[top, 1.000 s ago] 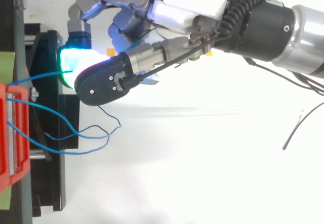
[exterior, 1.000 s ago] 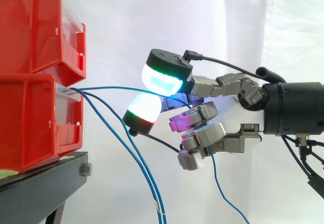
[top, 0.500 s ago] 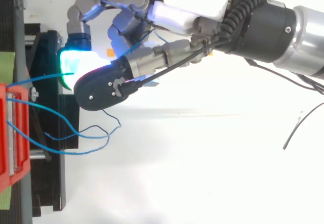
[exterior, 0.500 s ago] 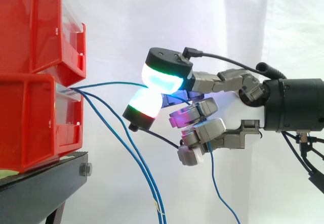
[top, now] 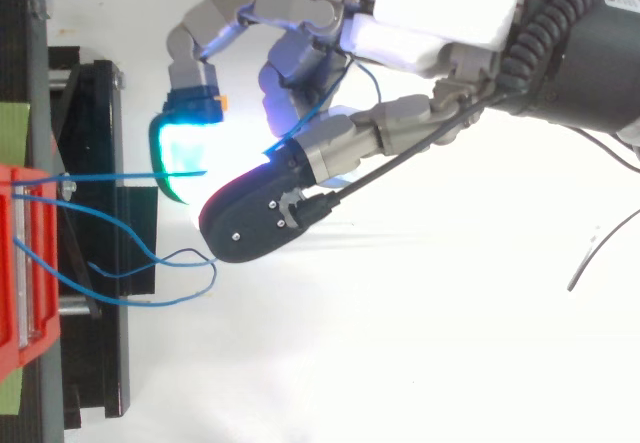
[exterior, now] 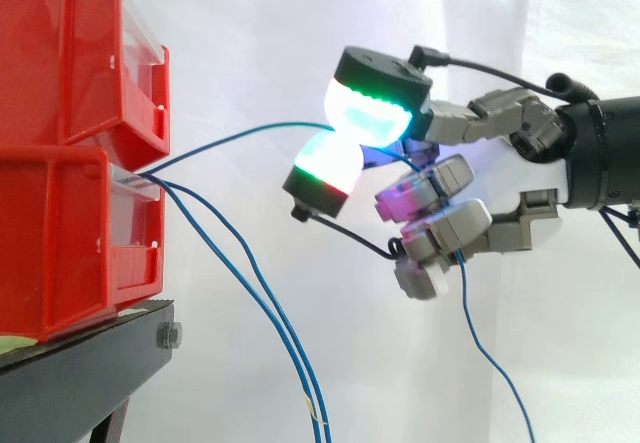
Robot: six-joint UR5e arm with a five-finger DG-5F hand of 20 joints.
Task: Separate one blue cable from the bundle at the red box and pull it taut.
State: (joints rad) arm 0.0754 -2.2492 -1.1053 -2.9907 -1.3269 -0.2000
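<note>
1. Curtain [exterior: 300, 23], white, hangs behind everything.
2. Stacked red bins [exterior: 60, 233] sit on the black stand [exterior: 70, 363].
3. Just beside them, the hand [exterior: 445, 235] pinches one blue cable [exterior: 240, 135] between two glowing pads [exterior: 370, 113].
4. It runs nearly straight from the lower bin, while two other cables [exterior: 255, 303] droop.

Bright, even light — soft shadows

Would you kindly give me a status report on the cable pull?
Hand shut on one blue cable. It runs nearly straight to the lower red bin; other cables hang slack. Nothing else in the way.
</note>
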